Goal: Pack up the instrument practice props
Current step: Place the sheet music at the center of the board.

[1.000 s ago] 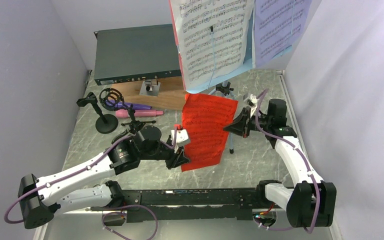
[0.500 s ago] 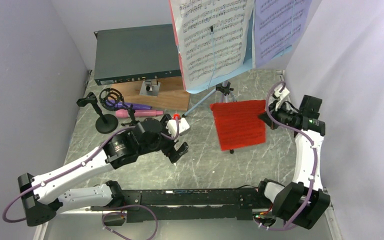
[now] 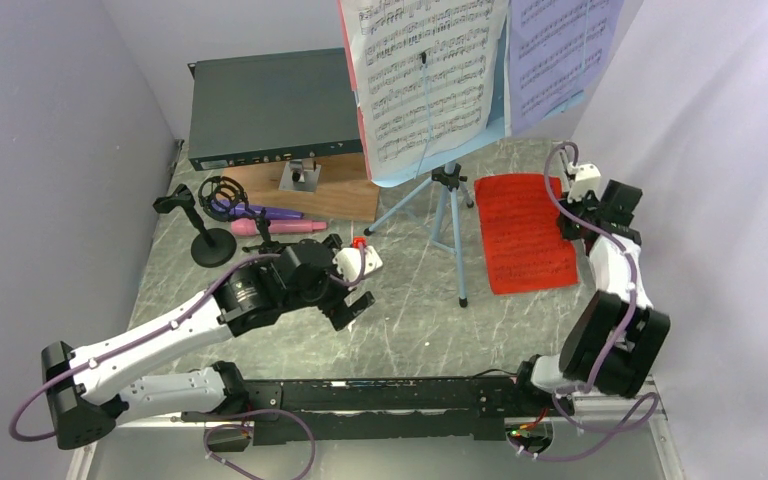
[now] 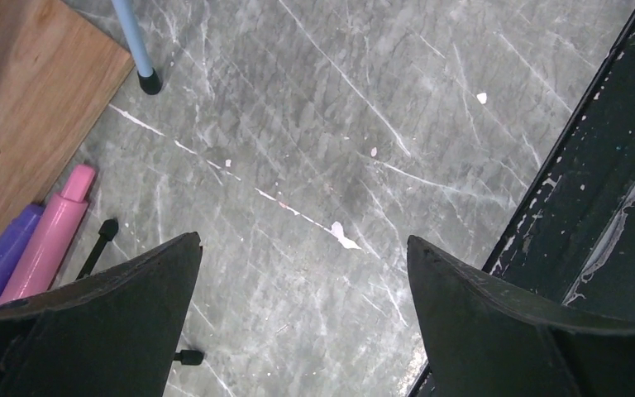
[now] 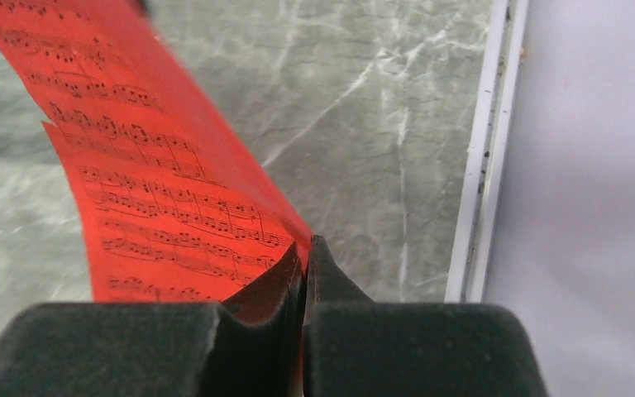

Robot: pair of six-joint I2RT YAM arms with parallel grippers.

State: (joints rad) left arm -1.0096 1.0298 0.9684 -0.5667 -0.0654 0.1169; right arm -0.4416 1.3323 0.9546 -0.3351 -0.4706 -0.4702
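At the far left of the grey marbled table (image 3: 400, 330) stands the black round-base mic holder (image 3: 212, 240), with the purple microphone (image 3: 260, 212) and the pink microphone (image 3: 282, 228) lying side by side just right of it, against the brown wooden board (image 3: 345, 200); behind them sits the dark green rack box (image 3: 265, 105), its front markings too small to read; the left arm stretches from its base at the near left corner diagonally up and right, wrist bent so that the left gripper (image 3: 353, 308) points down at bare table near the pink microphone's tip, jaws spread wide with nothing between them; further right the light-blue music tripod (image 3: 447, 215) stands on splayed legs, carrying the white music sheet (image 3: 425, 80) and, beside it, the lavender music sheet (image 3: 560, 55), both printed with staves of notes, no title legible; the red music sheet (image 3: 520, 235), also covered in printed staves, is spread just right of the tripod near the side wall, whether it touches the table I cannot tell; the right arm rises from the near right corner, folds back along the wall, and the right gripper (image 5: 306, 252) is pinched tight on that sheet's right edge, the paper curling away from the fingers.
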